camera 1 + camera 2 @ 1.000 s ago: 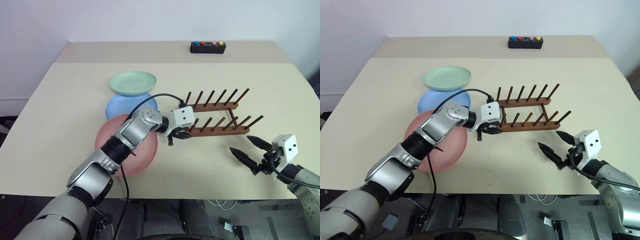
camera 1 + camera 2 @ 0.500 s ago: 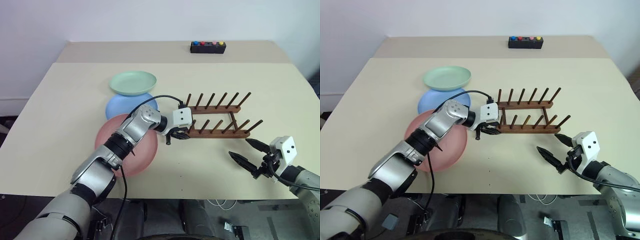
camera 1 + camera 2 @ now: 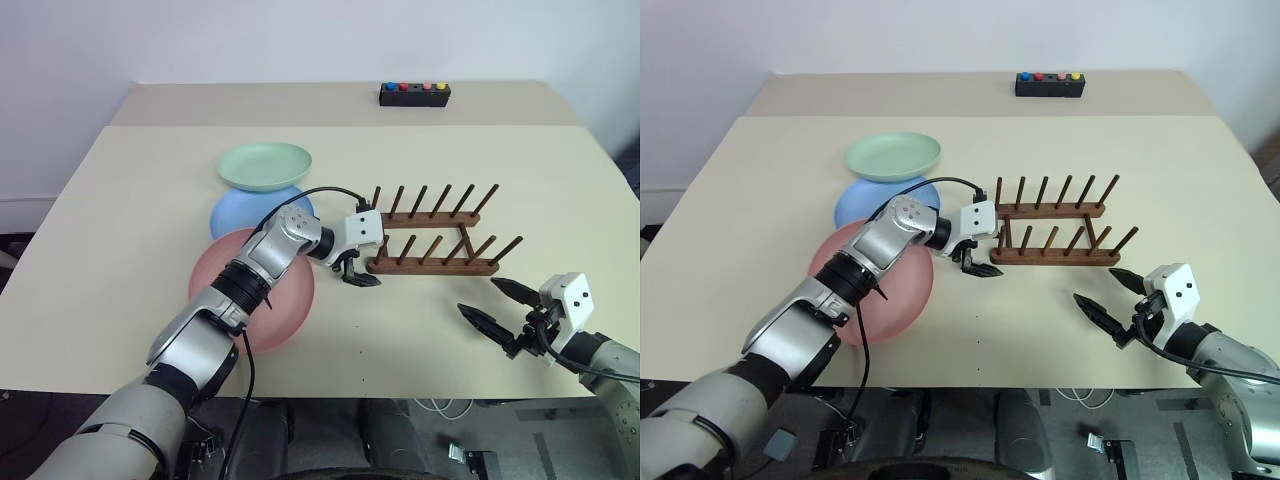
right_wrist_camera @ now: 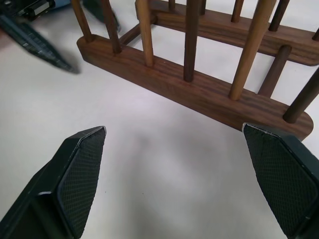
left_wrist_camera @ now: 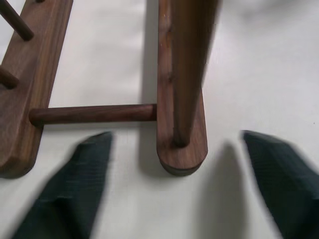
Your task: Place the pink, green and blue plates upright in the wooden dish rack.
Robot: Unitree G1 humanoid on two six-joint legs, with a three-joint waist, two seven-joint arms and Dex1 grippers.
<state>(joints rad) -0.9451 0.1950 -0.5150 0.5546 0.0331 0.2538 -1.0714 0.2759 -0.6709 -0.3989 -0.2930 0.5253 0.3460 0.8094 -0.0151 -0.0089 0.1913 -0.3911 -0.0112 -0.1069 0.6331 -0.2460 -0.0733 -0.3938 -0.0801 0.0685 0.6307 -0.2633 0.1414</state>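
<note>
With rack point(image 3: 432, 240) squared and empty, both end effectors spread wide: left point(image 3: 357, 273) at its nine-o'clock end, right point(image 3: 503, 310) idle. Next, judged: grasp pink plate point(image 3: 285, 305).

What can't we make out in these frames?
- Pink plate: head views, partly hidden under the left arm.
- Blue plate: overlapped by the green plate and the arm.
- Wooden dish rack: left wrist view, far end cut off.
- Black button box: too small for details.

Pink plate point(image 3: 275, 300) partly under left arm
</note>
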